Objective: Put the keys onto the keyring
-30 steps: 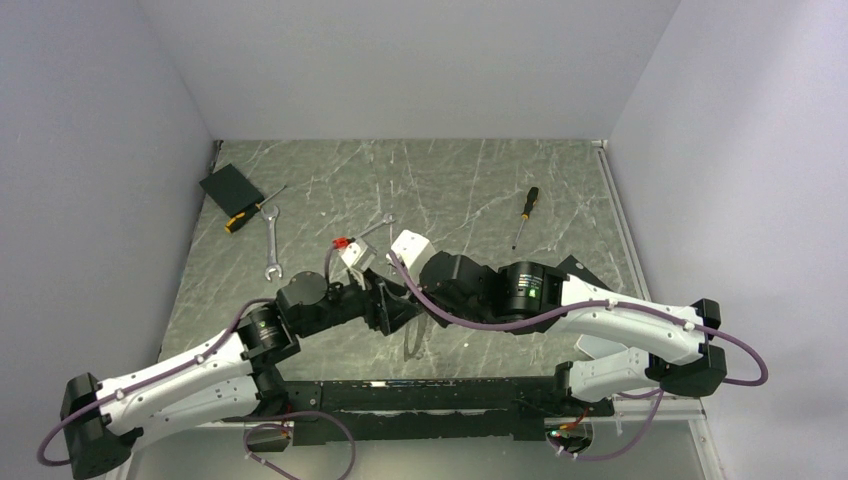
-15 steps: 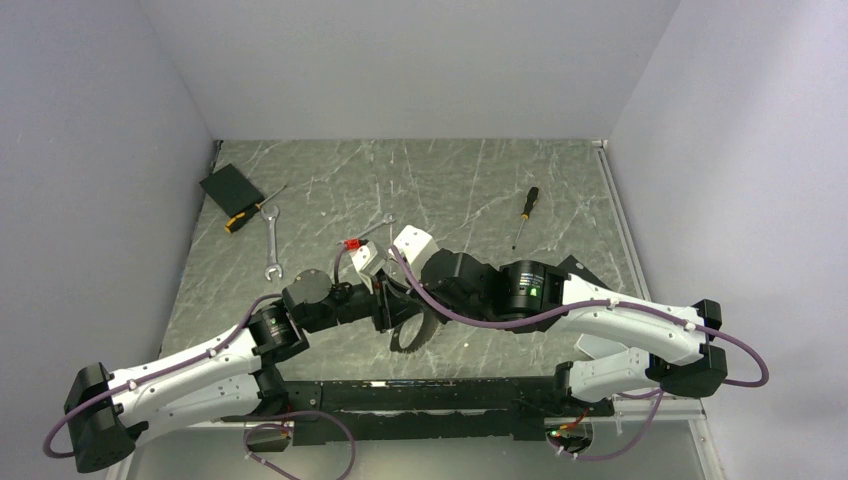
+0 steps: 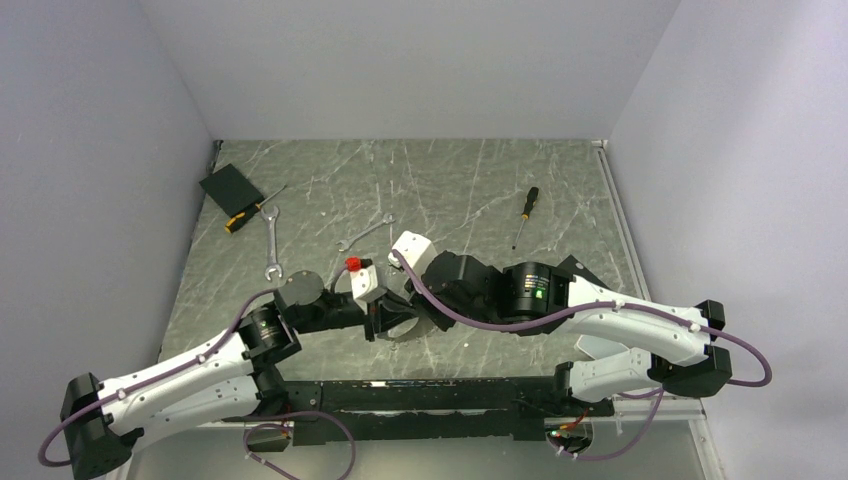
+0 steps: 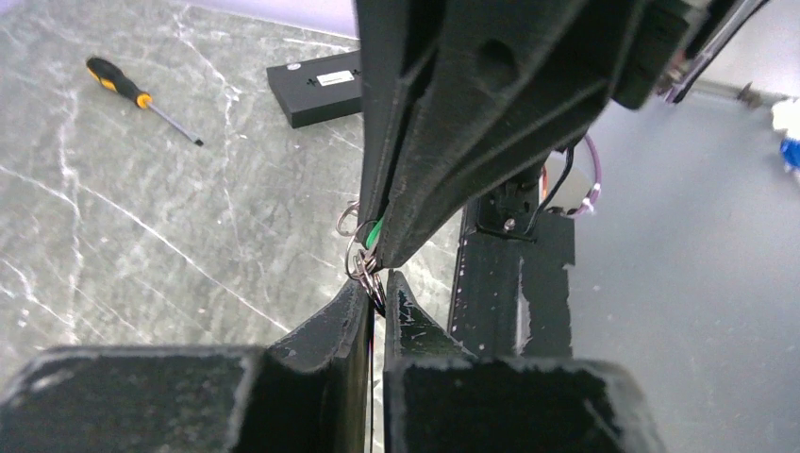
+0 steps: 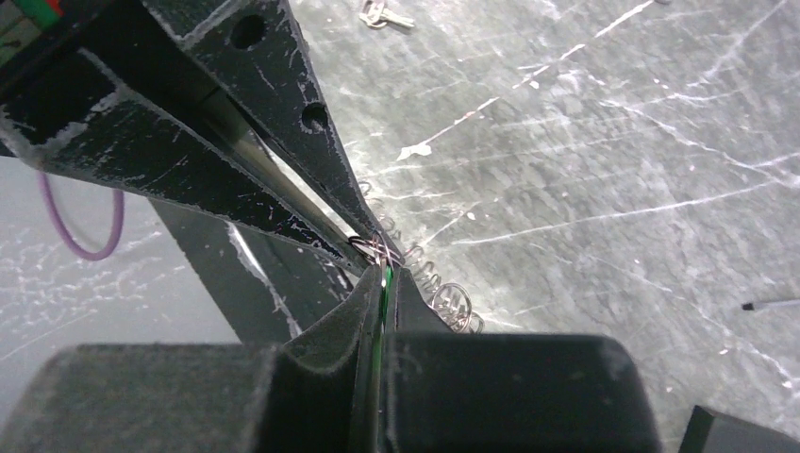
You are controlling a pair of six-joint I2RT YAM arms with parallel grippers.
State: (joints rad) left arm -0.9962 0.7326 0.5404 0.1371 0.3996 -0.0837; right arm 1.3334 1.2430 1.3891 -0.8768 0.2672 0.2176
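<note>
Keyring [image 5: 429, 274] and green-headed key [image 4: 374, 232] meet in mid-air where the two arms come nose to nose, above the near middle of the grey marbled surface [image 3: 470, 190]. The right tool [image 5: 387, 271] is clamped flat on the green-headed key, whose bright head shows only as a thin sliver between the black fingers. The left tool [image 4: 379, 281] has its fingers drawn almost together, with a hairline gap between them, pinching the small wire rings at the end of the keyring, just beside the key. From that pinch the keyring's dull beaded chain trails away toward the surface (whether it touches the surface cannot be told). A plain silvery key [image 5: 382, 13] lies flat on the surface, well apart from the keyring on its far side. Farther from the keyring again lies a silver open-ended wrench [image 3: 365, 232], and out to the right of the keyring a screwdriver [image 3: 526, 214] with a black-and-orange handle.
</note>
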